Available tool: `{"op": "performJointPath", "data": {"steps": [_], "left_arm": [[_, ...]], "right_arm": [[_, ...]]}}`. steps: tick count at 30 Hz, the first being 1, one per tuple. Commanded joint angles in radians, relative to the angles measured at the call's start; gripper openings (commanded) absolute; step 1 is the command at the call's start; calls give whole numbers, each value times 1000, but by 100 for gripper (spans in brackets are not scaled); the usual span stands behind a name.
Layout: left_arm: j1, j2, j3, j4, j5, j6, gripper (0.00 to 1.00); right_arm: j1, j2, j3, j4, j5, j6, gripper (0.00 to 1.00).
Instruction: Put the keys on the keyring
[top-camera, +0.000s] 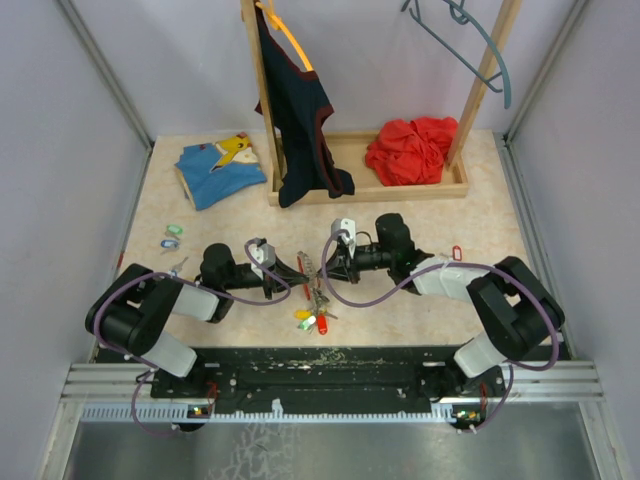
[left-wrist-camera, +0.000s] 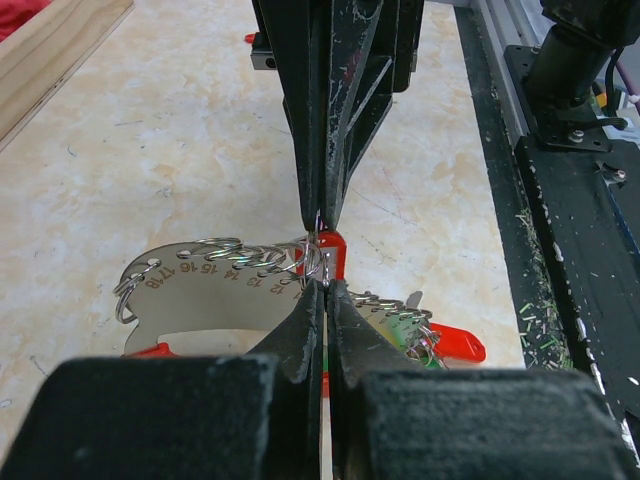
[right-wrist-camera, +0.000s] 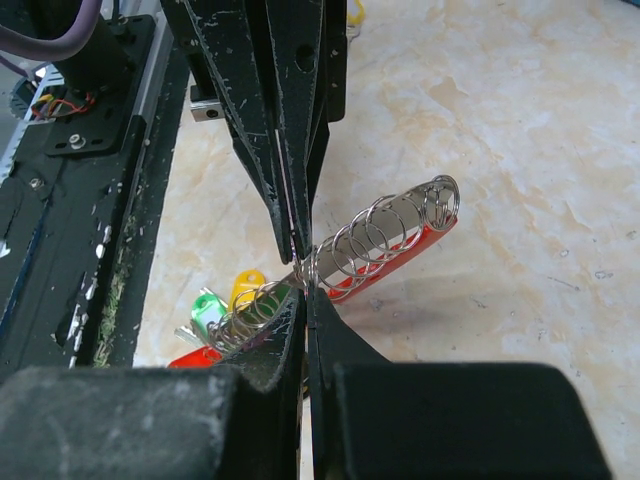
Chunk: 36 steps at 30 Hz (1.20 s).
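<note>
Top view: the left gripper (top-camera: 297, 275) and right gripper (top-camera: 325, 267) meet tip to tip, both clenched on the keyring (top-camera: 313, 290) at mid-table, tagged keys (top-camera: 311, 320) just nearer; left wrist view: closed jaws hide the pinch point; right wrist view: keys partly masked.

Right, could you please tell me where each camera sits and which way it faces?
Top external: above and behind the bases, looking down on the table; left arm and right arm meet at the ring plate.
Left wrist: on the left arm, looking along its shut jaws at the right arm's jaws.
Right wrist: on the right arm, looking along its shut jaws at the left arm's.
Shared: both wrist views show the ring plate, from opposite directions.
</note>
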Motion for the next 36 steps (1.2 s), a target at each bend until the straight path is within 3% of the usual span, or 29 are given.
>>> {"op": "performJointPath", "data": {"steps": [1, 36], "left_arm": [[-4, -19, -5, 44, 19, 6, 0], [-6, -2, -5, 81, 31, -22, 0]], "right_arm": [[-6, -1, 6, 80, -44, 21, 0], [20, 46, 24, 143, -64, 70, 0]]}}
